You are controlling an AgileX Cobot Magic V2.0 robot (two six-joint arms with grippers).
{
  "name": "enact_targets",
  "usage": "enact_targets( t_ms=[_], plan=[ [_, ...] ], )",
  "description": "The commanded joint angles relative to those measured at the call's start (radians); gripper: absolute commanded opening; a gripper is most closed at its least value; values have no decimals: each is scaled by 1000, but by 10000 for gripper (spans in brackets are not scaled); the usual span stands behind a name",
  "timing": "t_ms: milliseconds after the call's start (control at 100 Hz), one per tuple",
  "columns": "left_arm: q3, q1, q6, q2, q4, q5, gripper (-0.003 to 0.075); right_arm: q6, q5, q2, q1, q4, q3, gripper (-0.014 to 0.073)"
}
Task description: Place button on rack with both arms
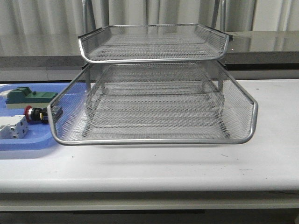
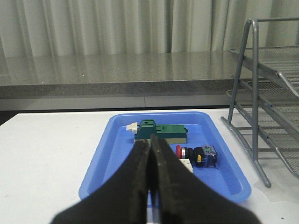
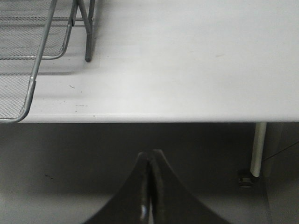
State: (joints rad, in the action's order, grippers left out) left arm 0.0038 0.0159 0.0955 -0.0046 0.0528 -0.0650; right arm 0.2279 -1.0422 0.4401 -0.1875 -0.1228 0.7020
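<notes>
Front view: button (image 1: 33, 113) lies on its side in blue tray (image 1: 28, 144), left edge of frame, just beside rack (image 1: 154, 140) on counter (image 1: 187, 168). Nothing grasped; judged pre-reach step. Left wrist view: left pincer (image 2: 150, 154) pressed together, empty, button right of centre, apart from tips. Right pincer (image 3: 149, 177) pressed together, empty, off counter edge. Next: left pincer must spread, descend over button.

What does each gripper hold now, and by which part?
Nothing. The left gripper and the right gripper are both shut and empty; the button lies in the blue tray.
</notes>
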Motion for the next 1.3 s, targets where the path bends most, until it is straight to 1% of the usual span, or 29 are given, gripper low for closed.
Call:
enact_targets(
  t_ms=[0, 970, 1180, 1240, 1290],
  plan=[
    [34, 1, 10, -32, -9, 74, -20, -2, 59, 6, 1, -19, 34, -109],
    [34, 1, 10, -32, -9, 74, -20, -2, 58, 6, 1, -19, 34, -109],
    [20, 1, 10, -32, -14, 150, -20, -2, 58, 6, 1, -19, 34, -109],
    [-4, 1, 10, -26, -53, 122, -20, -2, 58, 6, 1, -19, 34, -109],
    [-43, 1, 10, -13, -90, 65, -20, -2, 58, 6, 1, -19, 34, -109]
  ],
)
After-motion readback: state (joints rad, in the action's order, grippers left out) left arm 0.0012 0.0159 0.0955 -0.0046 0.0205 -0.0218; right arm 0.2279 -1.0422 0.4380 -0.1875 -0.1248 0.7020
